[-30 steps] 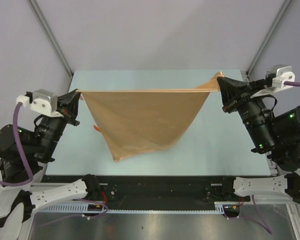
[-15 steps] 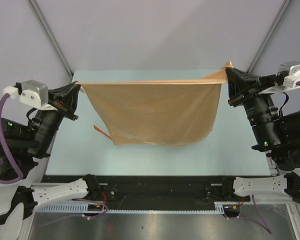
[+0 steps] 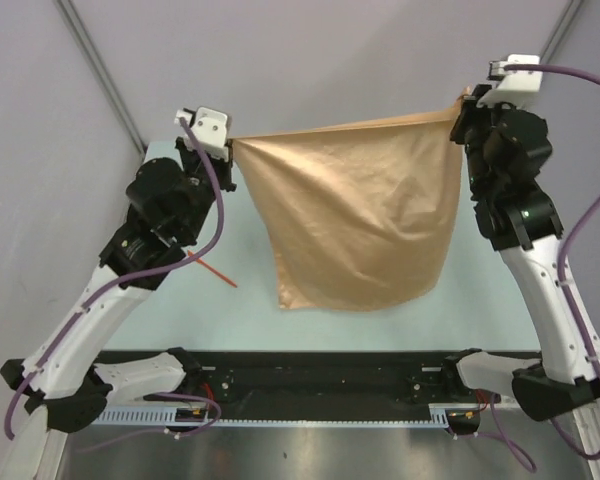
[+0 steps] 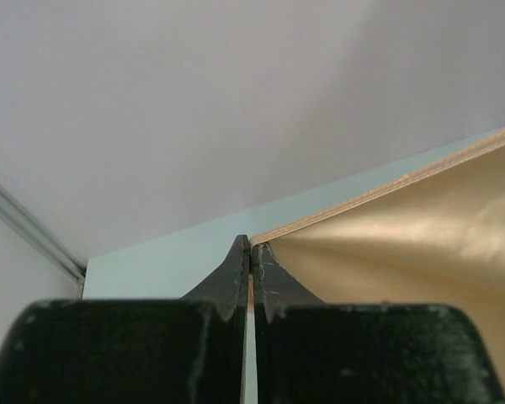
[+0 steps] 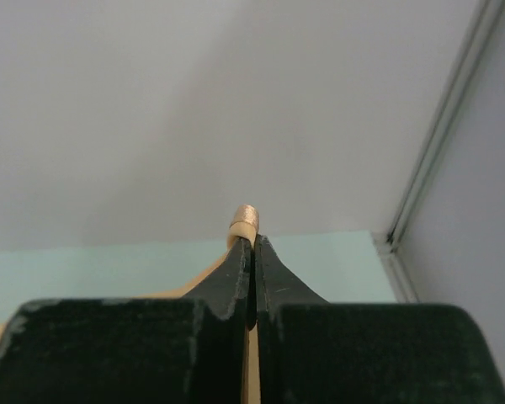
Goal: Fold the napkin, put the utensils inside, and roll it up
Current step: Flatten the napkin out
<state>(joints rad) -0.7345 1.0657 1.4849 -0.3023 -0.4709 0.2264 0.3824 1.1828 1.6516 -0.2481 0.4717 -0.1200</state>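
Note:
The peach-orange napkin [image 3: 360, 215] hangs in the air above the table, stretched between both arms, its lower edge drooping. My left gripper [image 3: 228, 143] is shut on its top left corner; the wrist view shows the hem [image 4: 387, 185] running off from the closed fingertips [image 4: 236, 265]. My right gripper [image 3: 462, 108] is shut on the top right corner, and a small fold of cloth [image 5: 244, 220] sticks out past its tips. The orange-red utensil [image 3: 215, 271] lies on the table left of the napkin, its whole length showing.
The pale green table [image 3: 460, 290] lies under the cloth, with a black rail [image 3: 320, 375] along its near edge. Grey walls and metal corner posts [image 3: 100, 70] close in the back and sides.
Both arms have sunk a little and moved toward the back, carrying the napkin along. The cloth stayed a hanging sheet, and its lower edge swung to the right.

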